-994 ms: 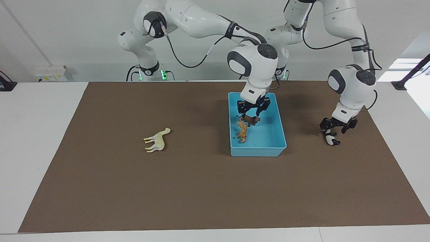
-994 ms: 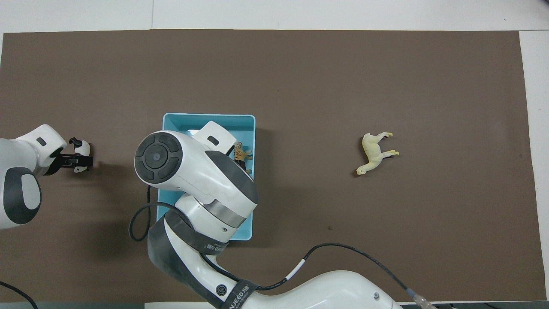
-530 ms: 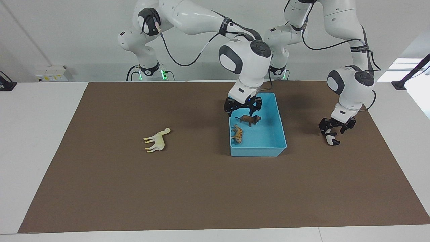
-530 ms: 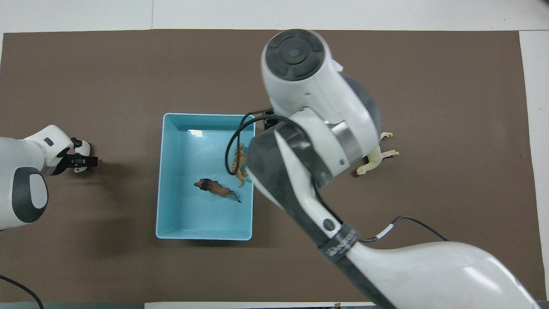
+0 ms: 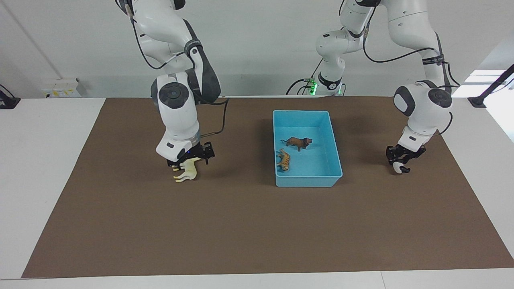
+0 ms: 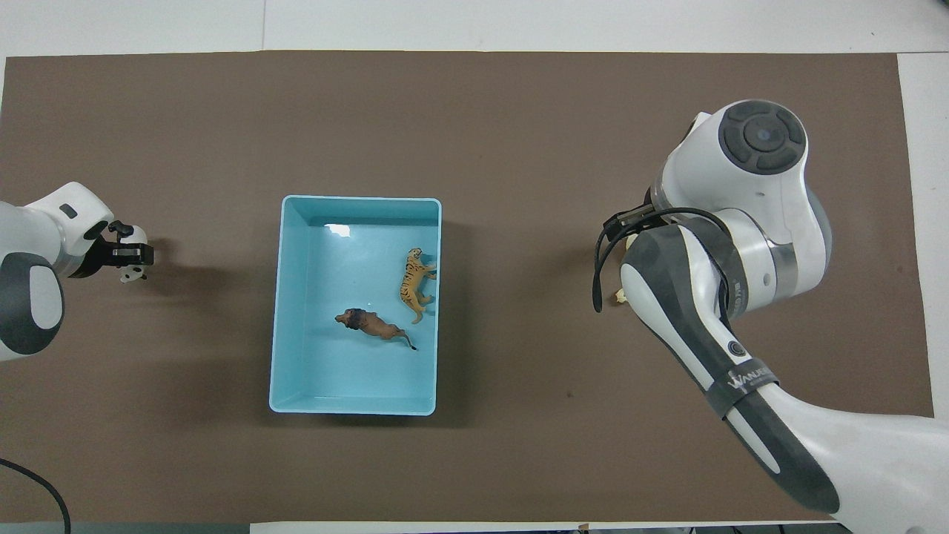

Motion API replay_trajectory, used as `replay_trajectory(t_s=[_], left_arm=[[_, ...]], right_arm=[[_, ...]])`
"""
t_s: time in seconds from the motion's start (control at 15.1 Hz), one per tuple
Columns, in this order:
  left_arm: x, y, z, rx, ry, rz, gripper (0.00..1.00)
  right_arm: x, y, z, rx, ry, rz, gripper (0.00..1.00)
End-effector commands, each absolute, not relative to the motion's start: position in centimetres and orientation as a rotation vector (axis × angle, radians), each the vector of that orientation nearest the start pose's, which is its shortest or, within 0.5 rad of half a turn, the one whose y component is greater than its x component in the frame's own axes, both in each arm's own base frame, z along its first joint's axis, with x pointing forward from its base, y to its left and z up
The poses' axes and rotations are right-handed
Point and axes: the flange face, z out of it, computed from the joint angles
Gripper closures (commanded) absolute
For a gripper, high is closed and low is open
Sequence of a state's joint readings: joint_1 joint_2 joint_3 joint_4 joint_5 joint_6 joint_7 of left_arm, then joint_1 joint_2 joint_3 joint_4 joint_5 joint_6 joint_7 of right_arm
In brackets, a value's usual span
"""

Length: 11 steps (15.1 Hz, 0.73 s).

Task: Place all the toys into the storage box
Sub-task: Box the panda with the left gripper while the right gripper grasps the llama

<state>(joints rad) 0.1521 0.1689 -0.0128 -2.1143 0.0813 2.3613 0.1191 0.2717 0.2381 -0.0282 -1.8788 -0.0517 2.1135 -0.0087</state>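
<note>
Brown matting (image 5: 257, 224) covers a white table (image 5: 44, 160), and the 2 arms work over it in front of a plain white wall. Near the middle of the mat, a bit toward the left arm's end, lies the storage box (image 5: 335, 144), a light blue tray with low walls. 2 toys are already inside it: the lion (image 5: 297, 142) stands nearer to the robots, and the tiger (image 5: 283, 160) lies beside it against the wall on the right arm's side.

Toward the right arm's end of the table, the horse (image 5: 188, 171) lies on its side on the mat. The right gripper (image 5: 191, 157) is directly over it, still well above its body; its fingers look apart on both sides of the body, not yet closed on it. From above the arm hides nearly all of this toy, so I judge the grasp is only being prepared.

At the left arm's end, the left gripper (image 5: 400, 155) is clamped on the panda (image 5: 399, 167), which hangs just above the mat or rests on it; I cannot tell which. I think both toys are gripped from above because then they can be lifted over the low walls and dropped inside.
</note>
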Motion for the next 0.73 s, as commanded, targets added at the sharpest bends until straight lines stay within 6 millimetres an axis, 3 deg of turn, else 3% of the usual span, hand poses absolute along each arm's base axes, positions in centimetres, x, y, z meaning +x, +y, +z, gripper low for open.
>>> replay_trajectory(t_s=[0.0, 0.2, 0.33, 0.4, 0.46, 0.53, 0.6, 0.66], left_arm=[[58.1, 1.5, 38.6, -3.069, -0.089, -0.051, 0.91], [56.4, -9.4, 44.8, -3.039, -0.311, 0.016, 0.9], [54.2, -16.4, 45.4, -3.025, -0.412, 0.007, 0.88], [53.2, -18.9, 45.0, -3.024, -0.469, -0.018, 0.88], [52.4, -20.5, 44.6, -3.035, -0.517, -0.061, 0.81], [51.4, -22.1, 43.5, -3.046, -0.517, -0.083, 0.59], [50.8, -23.1, 42.6, -3.06, -0.523, -0.113, 0.13], [50.7, -23.1, 42.7, -3.061, -0.532, -0.119, 0.0]], right_arm=[[55.8, 13.4, 36.1, -3.135, -0.505, -0.103, 0.0], [56.0, 10.4, 34.5, -3.115, -0.561, -0.249, 0.0], [56.2, 9.6, 34.4, -3.117, -0.557, -0.256, 0.0], [56.2, 9.7, 33.6, -3.118, -0.548, -0.239, 0.0], [56.3, 10.4, 32.1, -3.116, -0.542, -0.235, 0.0], [56.5, 10.9, 31.2, -3.116, -0.505, -0.257, 0.0], [56.2, 12.6, 30.8, -3.115, -0.469, -0.248, 0.0], [55.8, 13.9, 30.8, -3.117, -0.449, -0.225, 0.0]])
